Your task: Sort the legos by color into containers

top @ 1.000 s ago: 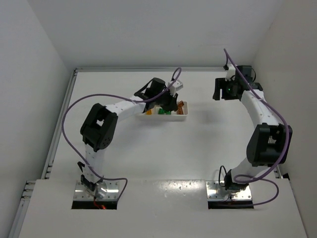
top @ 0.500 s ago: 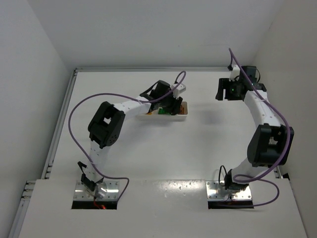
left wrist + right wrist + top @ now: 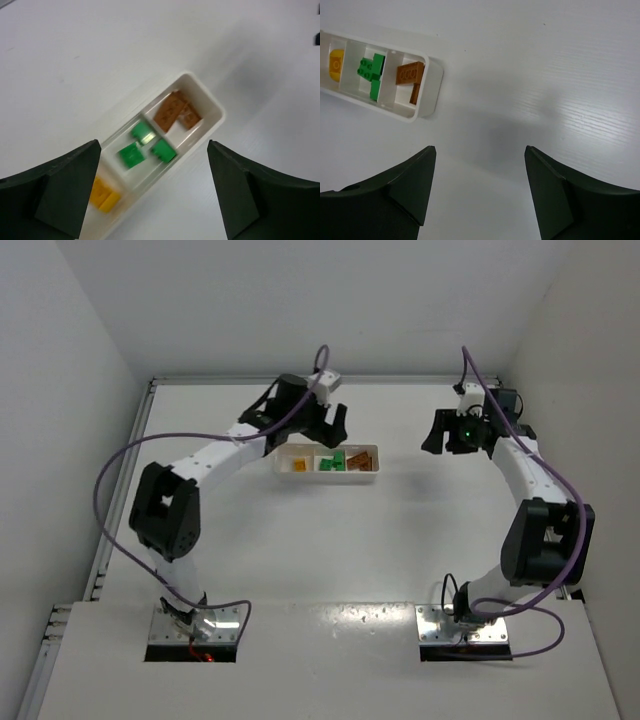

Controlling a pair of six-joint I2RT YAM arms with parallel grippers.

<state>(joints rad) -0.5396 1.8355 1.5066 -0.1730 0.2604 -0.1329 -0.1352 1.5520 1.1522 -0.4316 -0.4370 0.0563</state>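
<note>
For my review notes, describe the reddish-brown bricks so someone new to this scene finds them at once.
Look for the long white tray on the far half of the table. Of its three compartments in a row, the reddish-brown bricks lie in the end one nearest the right arm. The middle one holds green bricks and the other end yellow-orange bricks.

White matte surface (image 3: 350, 540) boxed in by three plain, bare white walls: left wall (image 3: 60, 390), back wall (image 3: 300, 300), right wall (image 3: 590, 350). A thin metal rail (image 3: 120, 490) runs along the surface's left edge, and a raised white ledge (image 3: 330, 670) with two rectangular cutouts spans the near side. Light is even and diffuse from above, with soft, faint shadows on the surface, and the wrist views show fine grain lines in the surface up close.
</note>
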